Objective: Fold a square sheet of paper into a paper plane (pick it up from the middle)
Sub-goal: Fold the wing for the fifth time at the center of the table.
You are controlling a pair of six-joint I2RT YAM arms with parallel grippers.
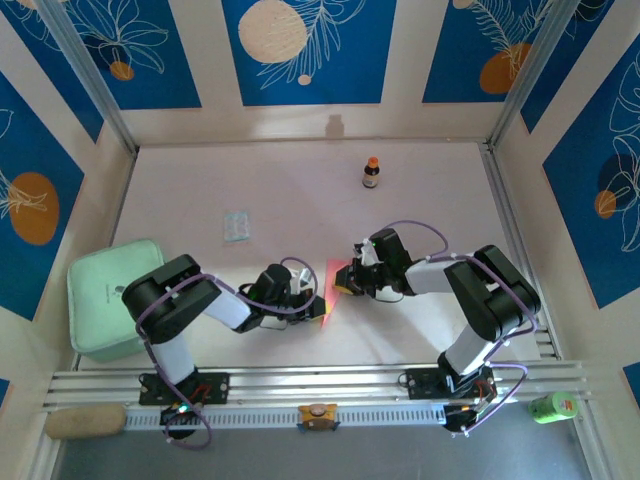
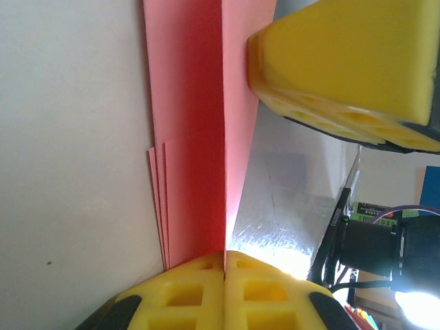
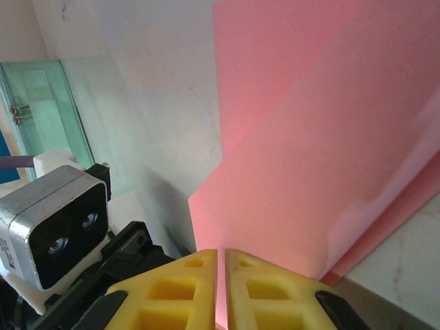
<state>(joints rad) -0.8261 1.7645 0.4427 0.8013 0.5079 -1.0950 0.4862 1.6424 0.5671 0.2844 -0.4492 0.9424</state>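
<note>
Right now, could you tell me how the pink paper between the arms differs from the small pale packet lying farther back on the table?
The pink paper is salmon; the packet is pale bluish. The pink paper is folded into layers, while the packet lies flat. The pink paper is pinched by the left gripper; the packet lies untouched. Both are thin.

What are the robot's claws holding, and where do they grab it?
The folded pink paper: the left claw pinches one end, the right claw holds nothing.
</note>
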